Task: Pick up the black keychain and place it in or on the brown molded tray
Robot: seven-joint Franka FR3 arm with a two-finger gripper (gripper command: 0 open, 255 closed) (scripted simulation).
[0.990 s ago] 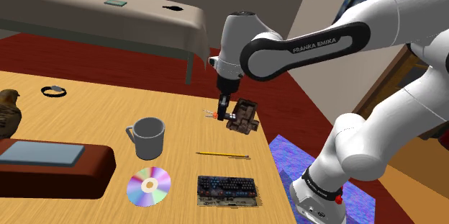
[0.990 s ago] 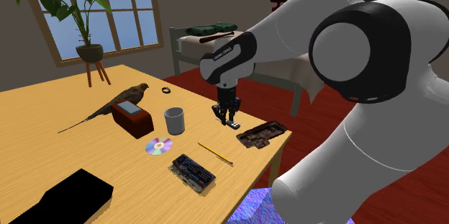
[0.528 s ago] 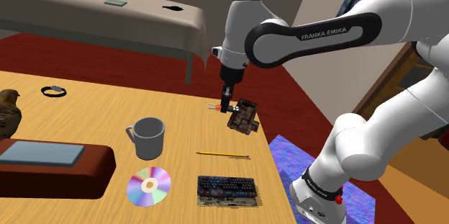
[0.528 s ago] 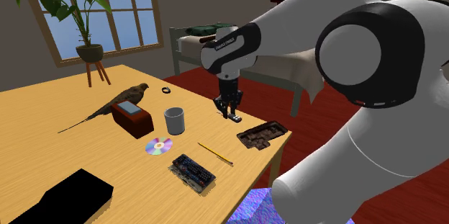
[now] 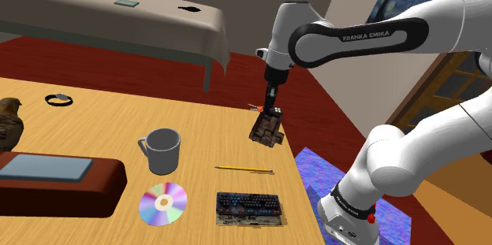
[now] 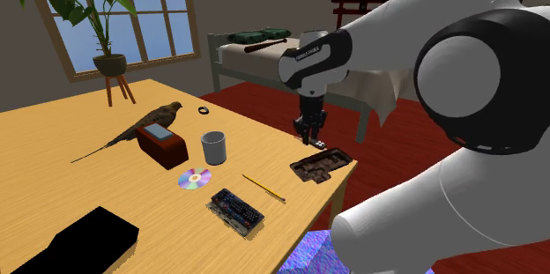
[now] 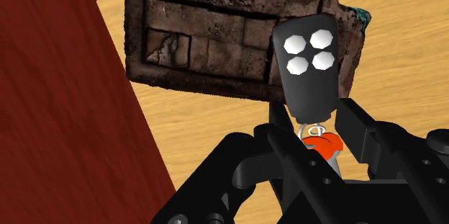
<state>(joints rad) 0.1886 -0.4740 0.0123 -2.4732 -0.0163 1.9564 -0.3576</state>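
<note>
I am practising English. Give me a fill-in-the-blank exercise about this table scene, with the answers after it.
1. The black keychain has ____ white buttons.
2. The gripper, shut on it, holds it over the brown molded ____.
3. Next to the dark keyboard lies a thin yellow ____.
Missing words: four; tray; pencil.

keychain (image 7: 308,60) 1 | tray (image 7: 201,42) 1 | mug (image 5: 162,150) 1 | disc (image 5: 163,202) 1 | pencil (image 5: 244,170) 1 | keyboard (image 5: 249,207) 1 | bird (image 6: 166,113) 1

At table (image 5: 95,125) edge, keychain (image 7: 306,71) above tray (image 7: 209,50)
</note>
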